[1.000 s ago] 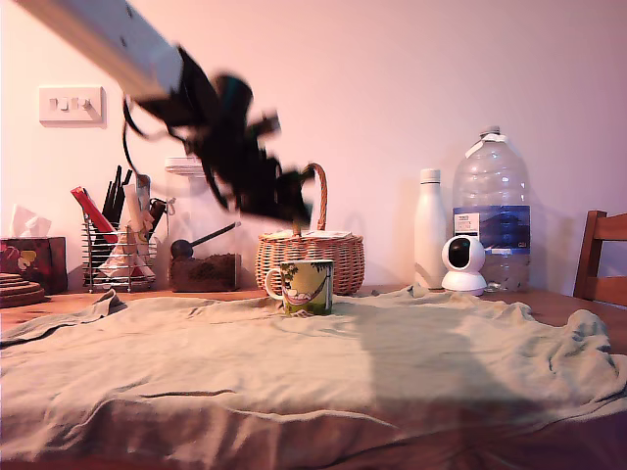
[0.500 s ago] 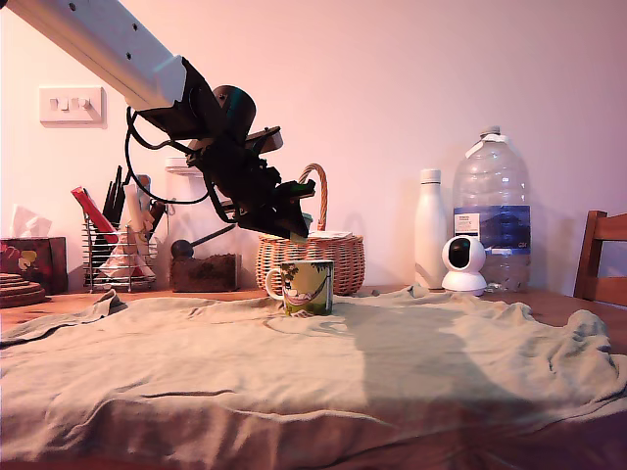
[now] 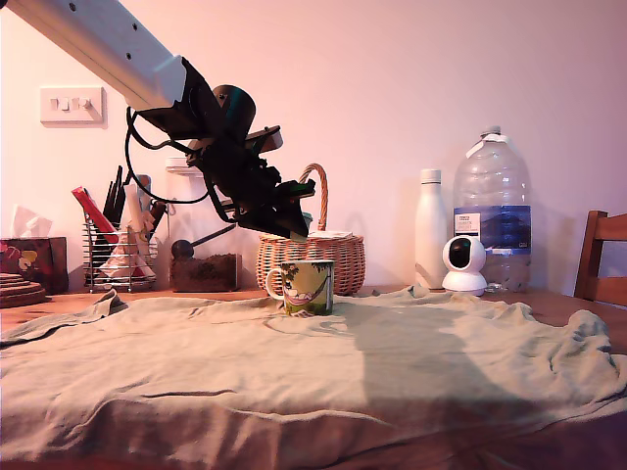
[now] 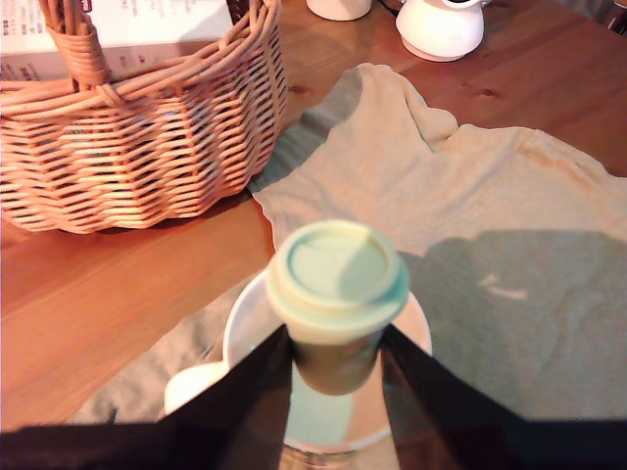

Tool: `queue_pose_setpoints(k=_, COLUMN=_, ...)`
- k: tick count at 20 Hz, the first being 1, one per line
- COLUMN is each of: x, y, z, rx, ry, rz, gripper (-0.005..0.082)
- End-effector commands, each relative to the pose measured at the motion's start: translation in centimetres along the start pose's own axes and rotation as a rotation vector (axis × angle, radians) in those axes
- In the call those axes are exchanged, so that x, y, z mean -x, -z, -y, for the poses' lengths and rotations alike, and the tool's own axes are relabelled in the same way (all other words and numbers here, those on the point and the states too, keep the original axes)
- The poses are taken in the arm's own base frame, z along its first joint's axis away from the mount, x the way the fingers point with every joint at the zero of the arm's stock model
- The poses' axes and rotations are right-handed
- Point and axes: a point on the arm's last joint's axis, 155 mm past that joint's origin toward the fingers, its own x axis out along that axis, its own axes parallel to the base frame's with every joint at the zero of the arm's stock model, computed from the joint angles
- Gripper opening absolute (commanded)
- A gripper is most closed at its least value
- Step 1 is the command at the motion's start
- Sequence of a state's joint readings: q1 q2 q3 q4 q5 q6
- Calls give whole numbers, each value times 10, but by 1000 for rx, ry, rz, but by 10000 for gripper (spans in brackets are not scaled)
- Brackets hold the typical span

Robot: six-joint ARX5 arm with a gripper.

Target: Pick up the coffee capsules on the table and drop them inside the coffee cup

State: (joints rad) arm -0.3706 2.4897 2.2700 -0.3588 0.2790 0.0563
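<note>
In the wrist view, a muted-green capsule (image 4: 336, 294) with a paler rim is pinched between my gripper's (image 4: 336, 367) two dark fingers, right above the open cream mouth of the coffee cup (image 4: 250, 323). In the exterior view, the printed green-and-yellow cup (image 3: 306, 286) stands on the olive-beige cloth (image 3: 313, 362) in front of the basket. My gripper (image 3: 300, 227) hangs just above the cup's rim, angled down from the exterior view's left, and only a sliver of green capsule (image 3: 307, 221) shows at its tip.
A wicker basket (image 3: 312, 257) with a tall handle stands just behind the cup, holding a white box (image 4: 127, 24). A white bottle (image 3: 429, 230), small white camera (image 3: 463, 264) and large water bottle (image 3: 491, 211) stand at the exterior view's right; a utensil rack (image 3: 118, 245) at its left.
One second ago the arm was blurred and swinging down; it has since settled with the gripper over the cup. Nothing has visibly moved in the last half second.
</note>
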Motion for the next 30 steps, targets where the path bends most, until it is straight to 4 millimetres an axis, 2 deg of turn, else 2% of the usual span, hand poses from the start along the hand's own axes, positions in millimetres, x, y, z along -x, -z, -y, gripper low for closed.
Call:
queue_pose_setpoints(k=1, x=-5, y=3, z=-3, rx=-5, ry=-2, rz=2, gripper=392)
queue_pose_setpoints(k=2, x=-5, y=4, z=-3, rx=-6, ry=-2, rz=1, gripper=510)
queue_pose_setpoints(k=3, x=-5, y=5, z=-3, rx=-14, ry=-1, rz=-3, gripper=584)
queue_pose_setpoints(k=11, x=-5, y=11, z=-2, rx=-21, ry=1, rz=-31, gripper=582)
queue_pose_setpoints(k=13, x=-3, y=9, z=-2, rx=-21, ry=1, rz=-33, gripper=517)
queue_pose_setpoints(k=20, x=21, y=-20, z=4, rx=-50, ry=2, rz=-27, gripper=-18)
queue_pose_setpoints(k=24, x=29, y=-35, z=5, rx=-54, ry=-1, rz=-5, gripper=-19)
queue_pose_setpoints(k=30, x=32, y=-44, z=5, rx=-64, ry=-3, rz=27, gripper=-19)
